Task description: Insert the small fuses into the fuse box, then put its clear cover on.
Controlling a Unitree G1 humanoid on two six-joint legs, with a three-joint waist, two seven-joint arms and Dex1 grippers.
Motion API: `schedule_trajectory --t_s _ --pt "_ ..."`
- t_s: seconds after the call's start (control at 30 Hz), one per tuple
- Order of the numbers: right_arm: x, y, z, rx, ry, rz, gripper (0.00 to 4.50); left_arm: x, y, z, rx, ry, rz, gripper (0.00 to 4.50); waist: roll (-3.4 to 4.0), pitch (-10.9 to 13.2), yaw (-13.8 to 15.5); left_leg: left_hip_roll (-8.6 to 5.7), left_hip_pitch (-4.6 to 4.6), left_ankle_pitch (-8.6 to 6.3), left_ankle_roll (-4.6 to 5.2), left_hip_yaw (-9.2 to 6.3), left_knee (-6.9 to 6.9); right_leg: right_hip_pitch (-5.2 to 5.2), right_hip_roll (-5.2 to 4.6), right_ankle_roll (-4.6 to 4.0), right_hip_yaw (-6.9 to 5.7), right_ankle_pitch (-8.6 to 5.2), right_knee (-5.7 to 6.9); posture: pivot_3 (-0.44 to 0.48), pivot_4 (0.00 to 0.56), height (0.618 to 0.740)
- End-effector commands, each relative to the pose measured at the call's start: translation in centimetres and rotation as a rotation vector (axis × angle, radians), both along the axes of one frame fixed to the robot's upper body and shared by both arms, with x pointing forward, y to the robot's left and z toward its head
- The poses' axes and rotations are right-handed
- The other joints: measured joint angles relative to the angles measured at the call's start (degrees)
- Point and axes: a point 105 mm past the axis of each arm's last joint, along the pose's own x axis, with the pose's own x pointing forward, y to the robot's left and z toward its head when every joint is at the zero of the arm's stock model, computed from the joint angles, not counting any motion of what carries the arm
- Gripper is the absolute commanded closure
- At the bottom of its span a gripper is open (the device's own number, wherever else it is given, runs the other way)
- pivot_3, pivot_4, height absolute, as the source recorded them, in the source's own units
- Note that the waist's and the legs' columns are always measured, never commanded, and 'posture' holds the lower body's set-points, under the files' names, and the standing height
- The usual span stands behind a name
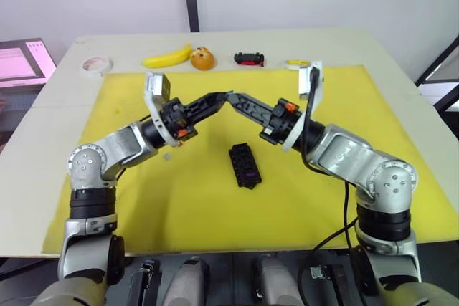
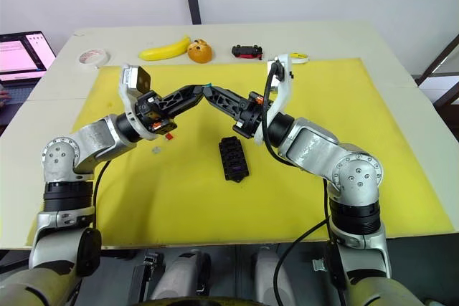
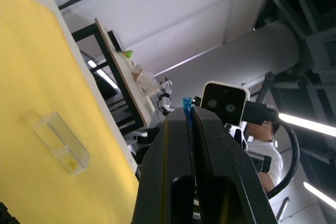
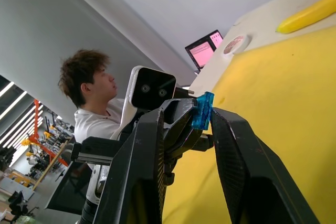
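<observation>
A small blue fuse (image 4: 202,110) sits raised above the yellow mat (image 1: 179,206), at the spot where the two arms meet tip to tip. The left pincer (image 3: 189,115) has its fingers pressed together on the fuse, whose blue edge pokes out just past the tips. The right pincer (image 4: 185,116) stands spread, one finger on each side of the fuse and of the left pincer's tips, with a visible gap on at least one side; whether either finger touches the fuse cannot be told.

The black fuse box (image 1: 244,165) lies flat on the mat below and nearer the robot than the meeting point, with a purple fuse (image 1: 249,173) seated in one of its slots. A small grey fuse (image 2: 155,150) and a red fuse (image 2: 169,135) lie loose on the mat under the left forearm, well apart from the box. The clear cover (image 3: 61,142) rests on the mat too, seen past the left pincer.

Along the far edge of the tabletop (image 1: 401,62), beyond the mat, lie a white tape roll (image 1: 96,65), a banana (image 1: 166,56), a small orange round item (image 1: 202,58), a black-and-red toy car (image 1: 249,58) and a yellow tape roll (image 1: 295,64). A laptop (image 2: 25,55) stands off the robot's left side. A person in a white shirt (image 4: 94,121) shows behind the left arm.
</observation>
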Motion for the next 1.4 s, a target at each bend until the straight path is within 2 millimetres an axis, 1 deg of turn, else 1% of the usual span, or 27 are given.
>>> schedule_trajectory --t_s 0.03,0.9,1.0,1.03,1.4 --pt "-0.45 0.08 1.06 0.029 -0.035 0.017 3.06 -0.58 0.11 1.15 -0.014 -0.048 -0.006 4.5 0.0 0.0 0.0 0.0 0.0 0.0 0.0 0.0 0.0 0.0 0.0 0.0 0.0 0.0 0.0 0.0 0.15 0.74" --pt "-0.53 0.13 1.29 0.026 -0.042 0.02 3.06 -0.88 -0.39 1.19 -0.013 -0.051 -0.02 4.5 0.0 0.0 0.03 0.0 0.0 -0.01 0.02 0.0 0.0 0.01 0.0 0.0 0.0 0.0 -0.04 0.0 0.15 0.74" --pt "-0.5 0.13 1.31 0.028 -0.042 0.02 3.87 -0.74 -0.31 1.14 -0.012 -0.049 -0.014 4.5 -0.01 0.01 0.03 0.0 -0.01 -0.01 0.02 0.0 0.0 0.01 0.0 0.0 0.0 0.0 -0.04 0.0 0.15 0.74" --pt "-0.5 0.13 1.32 0.028 -0.042 0.02 4.25 -0.71 -0.28 1.12 -0.011 -0.048 -0.013 4.5 -0.01 0.01 0.03 0.0 -0.01 -0.01 0.02 0.0 0.0 0.01 0.0 0.0 0.0 0.0 -0.05 0.0 0.15 0.74" --pt "-0.8 -0.11 1.31 0.024 -0.042 0.024 4.25 -0.36 0.11 1.05 -0.015 -0.042 0.006 4.5 -0.01 0.01 0.03 0.0 -0.01 -0.02 0.03 0.0 -0.01 0.02 0.0 0.0 0.0 0.0 -0.07 0.0 0.15 0.74"
